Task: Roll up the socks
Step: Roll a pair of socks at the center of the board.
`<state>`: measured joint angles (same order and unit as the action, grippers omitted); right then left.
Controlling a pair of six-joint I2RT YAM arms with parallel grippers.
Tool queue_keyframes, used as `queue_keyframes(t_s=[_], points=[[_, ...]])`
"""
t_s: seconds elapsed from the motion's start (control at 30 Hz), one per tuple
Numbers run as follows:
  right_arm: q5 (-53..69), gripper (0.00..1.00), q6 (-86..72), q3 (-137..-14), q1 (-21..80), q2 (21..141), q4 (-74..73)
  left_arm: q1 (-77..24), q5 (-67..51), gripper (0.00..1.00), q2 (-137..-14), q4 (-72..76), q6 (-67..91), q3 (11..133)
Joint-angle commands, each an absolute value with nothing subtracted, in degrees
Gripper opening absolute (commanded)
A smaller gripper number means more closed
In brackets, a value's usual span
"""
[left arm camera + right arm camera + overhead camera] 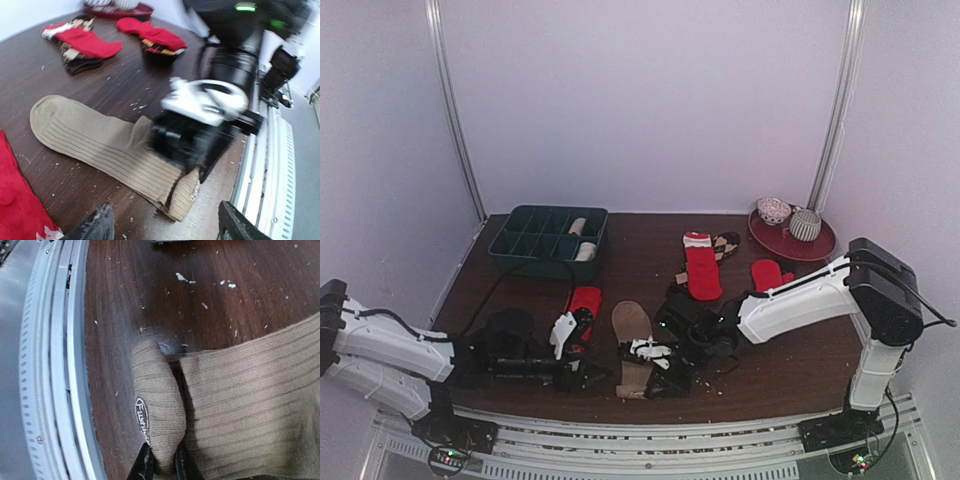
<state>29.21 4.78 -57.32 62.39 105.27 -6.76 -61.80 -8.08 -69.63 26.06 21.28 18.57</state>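
Near the front edge of the dark wooden table (790, 365), between the two arms: a tan sock (631, 322), ribbed lengthwise with thin darker lines, laid out long and mostly flat. Rounded and smooth at the far end. Doubled over on itself at the near end into a short, thick fold, with a small oval printed logo (142, 420) on the side of the fold. Pinched there by the right gripper (162, 466), black fingers (145, 465) pressed onto the fold from both sides, just beside the metal rail (50, 365) along the table's edge. From the left wrist view, the same white-and-black gripper set down on the folded end, with slight wrinkles in the fabric next to the grip.

Left gripper (165, 227) spread wide, holding nothing, low beside the tan sock. Close by, toward the back of the table, a red sock (586, 298).

Further back: a red sock with a cream end (702, 265) lying beside and partly over a brown diamond-patterned sock (725, 243). To the right of those, a further red sock (768, 273), partly behind the right arm.

At the back left, a dark green compartment tray (520, 262) with pale rolled things in its right-hand compartments. At the back right, a red plate (817, 247) carrying two rounded patterned objects (805, 224). White crumbs (180, 276) scattered over the wood.
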Motion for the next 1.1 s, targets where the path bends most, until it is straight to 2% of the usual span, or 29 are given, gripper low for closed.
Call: queue_keyframes(t_s=[0.0, 0.17, 0.3, 0.67, 1.07], points=[[46.33, 0.06, -2.30, -59.54, 58.09, 110.31, -20.87, -65.53, -4.61, 0.71, -66.81, 34.24, 13.55, 13.49], [55.84, 0.07, -5.11, -59.90, 53.18, 114.98, -20.01, -67.59, -5.25, 0.72, -71.56, 41.11, 5.68, 13.30], [58.77, 0.06, -7.66, -58.42, 50.34, 117.31, -17.81, -67.68, -7.54, 0.72, -76.79, 50.60, 1.93, 13.74], [59.56, 0.06, -12.06, -55.69, 49.55, 118.56, -11.88, -67.81, -15.71, 0.71, -97.75, 59.36, -1.78, 21.70], [59.61, 0.06, -10.65, -54.57, 48.89, 118.26, -12.20, -67.81, -17.92, 0.60, -106.60, 62.10, 0.80, 23.69]])
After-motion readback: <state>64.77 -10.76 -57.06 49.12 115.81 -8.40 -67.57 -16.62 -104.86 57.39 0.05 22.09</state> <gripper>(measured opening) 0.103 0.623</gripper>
